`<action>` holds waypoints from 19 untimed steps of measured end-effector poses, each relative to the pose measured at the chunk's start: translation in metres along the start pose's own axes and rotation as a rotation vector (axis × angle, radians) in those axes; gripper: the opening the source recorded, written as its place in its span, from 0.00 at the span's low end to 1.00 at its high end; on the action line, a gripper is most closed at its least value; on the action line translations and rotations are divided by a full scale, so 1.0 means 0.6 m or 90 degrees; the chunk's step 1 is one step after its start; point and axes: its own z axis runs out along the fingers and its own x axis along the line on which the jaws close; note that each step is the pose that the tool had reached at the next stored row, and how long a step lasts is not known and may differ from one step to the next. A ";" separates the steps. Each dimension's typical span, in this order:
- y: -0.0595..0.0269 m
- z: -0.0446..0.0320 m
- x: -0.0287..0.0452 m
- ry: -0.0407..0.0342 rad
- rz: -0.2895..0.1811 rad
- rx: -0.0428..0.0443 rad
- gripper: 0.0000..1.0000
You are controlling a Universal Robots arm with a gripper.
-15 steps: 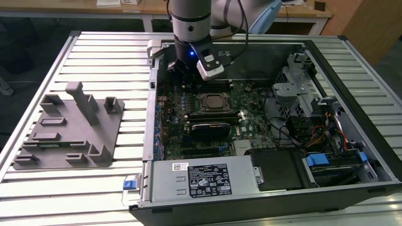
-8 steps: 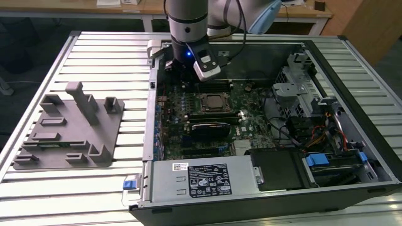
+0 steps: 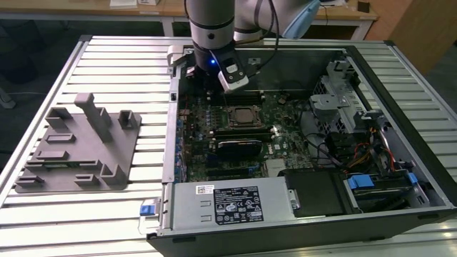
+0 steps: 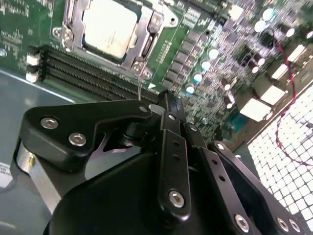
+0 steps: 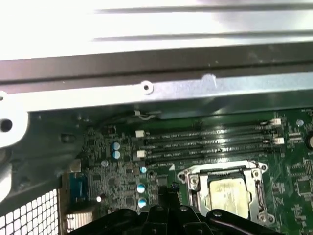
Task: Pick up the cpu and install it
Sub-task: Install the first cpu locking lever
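- The hand (image 4: 167, 100) hangs inside the open computer case (image 3: 371, 69), above the motherboard (image 3: 200, 134). In the exterior view it is on the far side of the socket.
- The fingers appear closed against each other with nothing between them. The second wrist view looks at them from behind, so this is not certain.
- The cpu (image 4: 110, 27) lies flat in the socket, silver top up, enclosed by the metal socket frame (image 4: 146, 46).
- The hand is apart from the cpu and does not touch it.
- In both wrist views, dark memory slots (image 5: 210, 142) run parallel just beside the socket, between it and the case wall.
- The grey fixture tray (image 3: 78, 150) rests on the slatted bench (image 3: 114, 59), at the exterior view's left of the case.
- The power supply (image 3: 228, 201) sits along the near edge of the case in the exterior view.
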 end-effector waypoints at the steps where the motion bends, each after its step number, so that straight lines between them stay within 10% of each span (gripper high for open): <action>1: 0.000 0.000 0.000 0.0004 0.000 -0.0055 0.11; 8: 0.000 0.000 0.002 0.0037 0.003 -0.0493 0.11; 19: 0.000 0.000 -0.007 0.0038 0.003 -0.0502 0.11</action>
